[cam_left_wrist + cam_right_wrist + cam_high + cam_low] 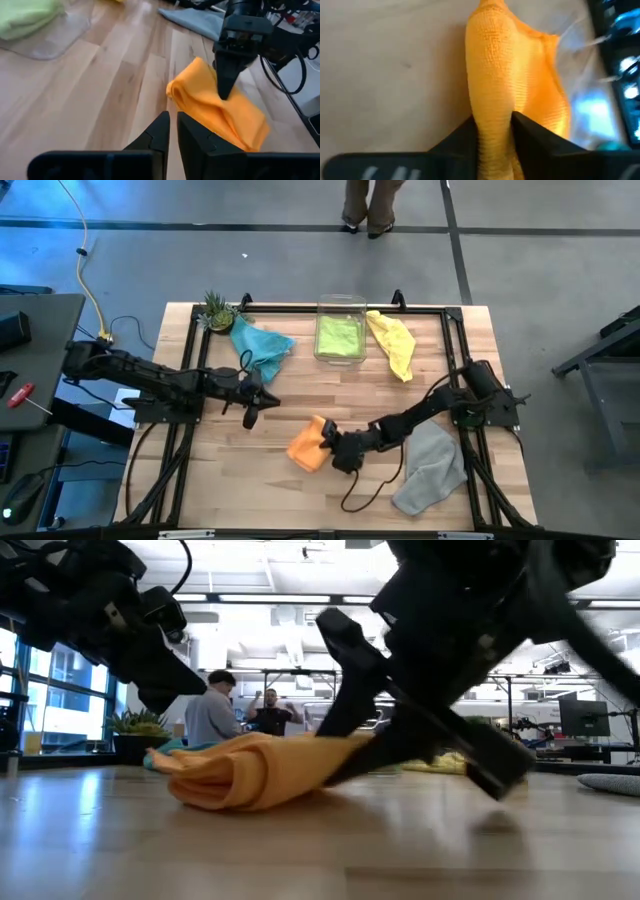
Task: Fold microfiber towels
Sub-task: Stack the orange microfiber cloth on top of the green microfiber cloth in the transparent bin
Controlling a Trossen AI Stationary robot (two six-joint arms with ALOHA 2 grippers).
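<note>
From above, the orange towel (308, 445) lies bunched near the middle of the wooden table (230, 480), with the right gripper (328, 438) at its edge; the left gripper (252, 412) hovers apart. The lime green towel (339, 336) sits in the clear bin (341, 305), teal towel (258, 345) and yellow towel (392, 342) beside it, grey towel (432, 468) by the right arm. At table height the orange cloth rests folded on the wood. The left wrist shows its fingers nearly together, holding nothing. The right wrist shows a ridge of orange cloth between its fingers, pinched
</note>
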